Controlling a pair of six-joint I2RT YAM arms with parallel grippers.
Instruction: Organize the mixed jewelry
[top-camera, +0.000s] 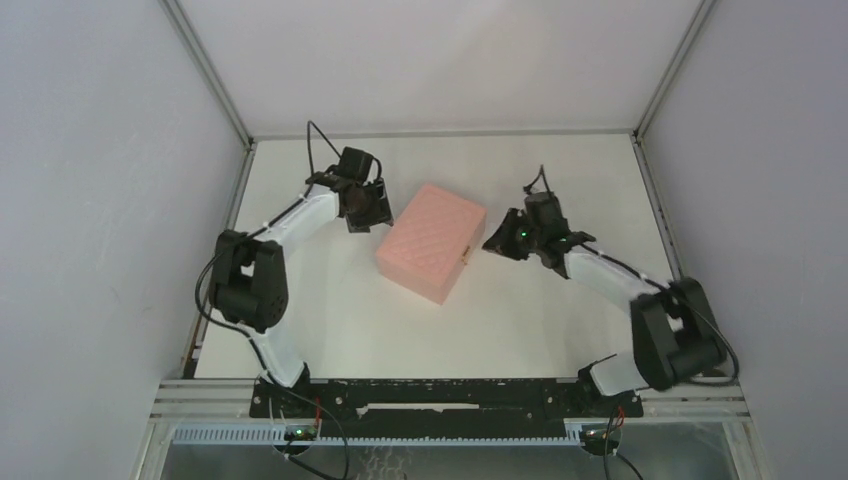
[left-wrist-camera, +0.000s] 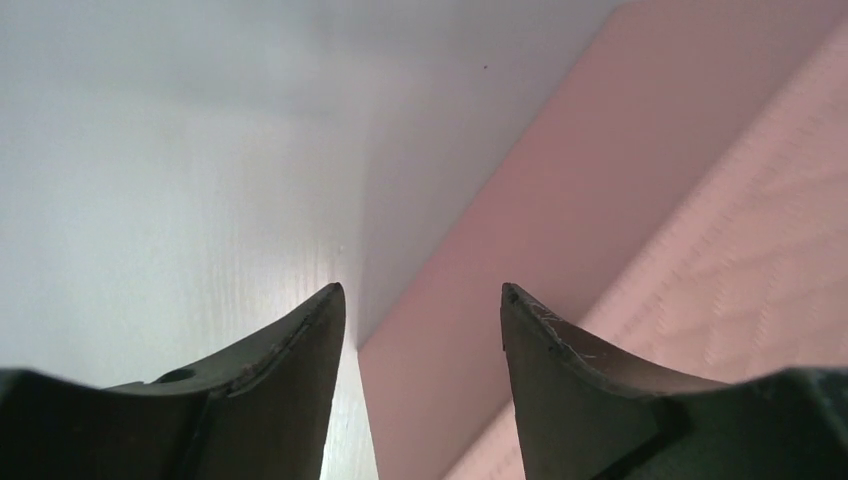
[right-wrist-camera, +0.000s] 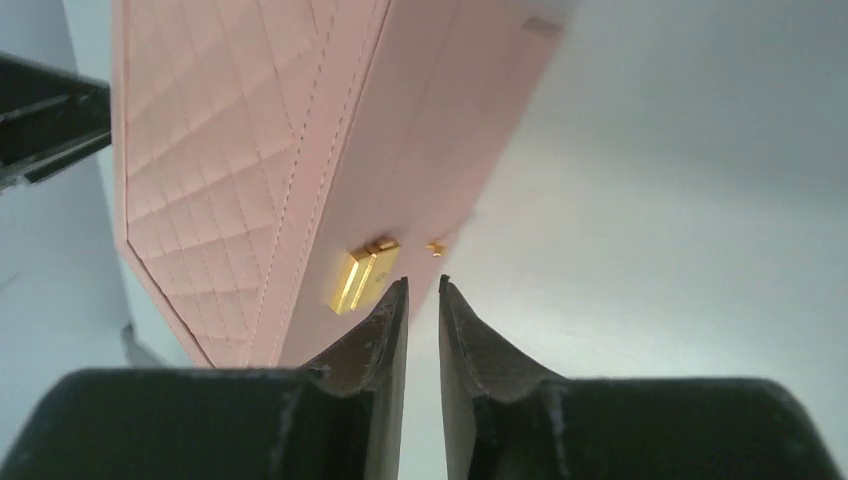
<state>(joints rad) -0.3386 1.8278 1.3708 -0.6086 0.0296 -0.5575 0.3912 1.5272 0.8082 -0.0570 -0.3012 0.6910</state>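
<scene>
The left claw (top-camera: 368, 224) was released, its two fingers spread wide with nothing between them. In its own wrist view the gap between the tips framed the lower side wall of the pink quilted box (top-camera: 432, 243). The stitched lid ran off ahead and to the right of the right-hand finger (left-wrist-camera: 560, 370). The left-hand finger hung over the bare white table (top-camera: 520, 320). From above, this claw sat right at the box's corner, but I could not tell whether it touched the box.

The right claw (right-wrist-camera: 422, 283) was clenched almost tight, with only a narrow slit between its fingers and nothing held in it. Just ahead of its tips and slightly to their left sat the box's gold clasp (right-wrist-camera: 358, 280), fastened against the side wall. A tiny gold speck (right-wrist-camera: 435, 247) lay just beyond the tips, too small to tell what it was. The tips were near the clasp but apart from it.

The box lay between the two claws, with its lid down, turned at an angle to the table's edges.

The orange-copper rings appeared in none of the three views, so I could not tell where they lay relative to either claw.
</scene>
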